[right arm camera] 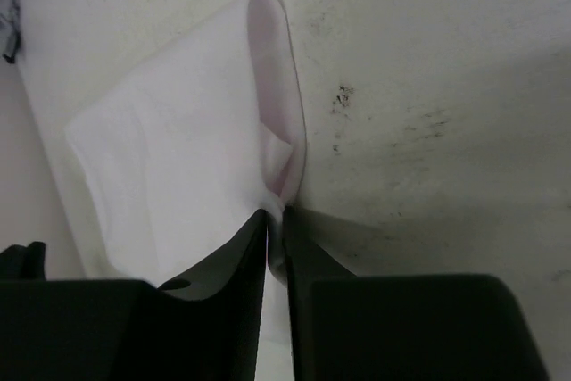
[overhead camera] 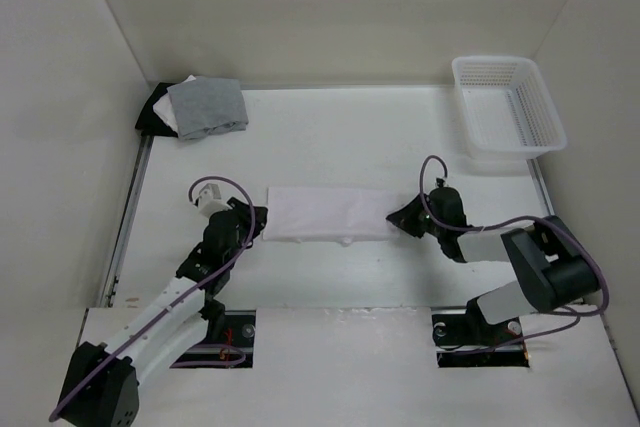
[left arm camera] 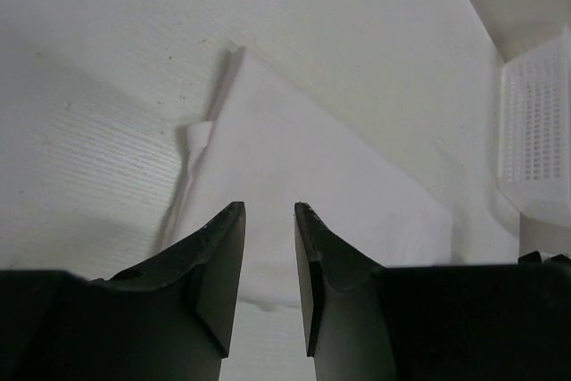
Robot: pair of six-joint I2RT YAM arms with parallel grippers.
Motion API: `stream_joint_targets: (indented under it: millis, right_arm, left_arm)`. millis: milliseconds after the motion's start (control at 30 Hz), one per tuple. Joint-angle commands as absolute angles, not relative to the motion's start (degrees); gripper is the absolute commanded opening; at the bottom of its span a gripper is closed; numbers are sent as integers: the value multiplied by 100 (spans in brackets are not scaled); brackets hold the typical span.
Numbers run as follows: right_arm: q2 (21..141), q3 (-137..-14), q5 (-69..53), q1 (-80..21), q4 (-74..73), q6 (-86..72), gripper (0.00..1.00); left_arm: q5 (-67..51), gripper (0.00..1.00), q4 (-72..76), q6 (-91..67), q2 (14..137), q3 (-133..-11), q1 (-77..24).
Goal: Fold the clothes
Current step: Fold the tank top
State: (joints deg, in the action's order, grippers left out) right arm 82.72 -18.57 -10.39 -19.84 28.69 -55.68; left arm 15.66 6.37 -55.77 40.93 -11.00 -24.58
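Observation:
The clothes point(overhead camera: 328, 213) lie as a white folded strip across the middle of the table. My left gripper point(overhead camera: 262, 219) stands at the strip's left end. In the left wrist view its jaws point(left arm camera: 269, 211) are apart, with the clothes point(left arm camera: 312, 167) lying under and ahead of them and nothing pinched. My right gripper point(overhead camera: 395, 219) is at the strip's right end. In the right wrist view it point(right arm camera: 276, 216) is shut on a raised fold at the edge of the clothes point(right arm camera: 169, 158).
A white mesh basket point(overhead camera: 510, 107) stands at the back right, also seen in the left wrist view as the basket point(left arm camera: 535, 140). A grey folded cloth point(overhead camera: 207, 107) lies on a black folded cloth point(overhead camera: 153, 112) in the back left corner.

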Motion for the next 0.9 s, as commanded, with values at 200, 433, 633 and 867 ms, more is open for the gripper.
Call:
stream_joint_targets:
  millis: [200, 433, 633, 867]
  right_arm:
    - [7245, -1644, -476, -1824, 2947, -5898, 2]
    - [5634, -2784, 683, -2446, 451, -4730, 3]
    - [6405, -4295, 1791, -3834, -763, -3930, 4]
    - [8566, -6167, 2478, -5188, -1756, -3700, 6]
  left_arm:
    - [1564, 27, 1441, -5379, 4324, -1441, -2641]
    - [1565, 27, 1670, -5431, 4500, -1547, -2913]
    - [1564, 27, 1740, -5467, 4456, -1582, -3080]
    - [1486, 28, 1775, -5511, 4202, -1450, -3010]
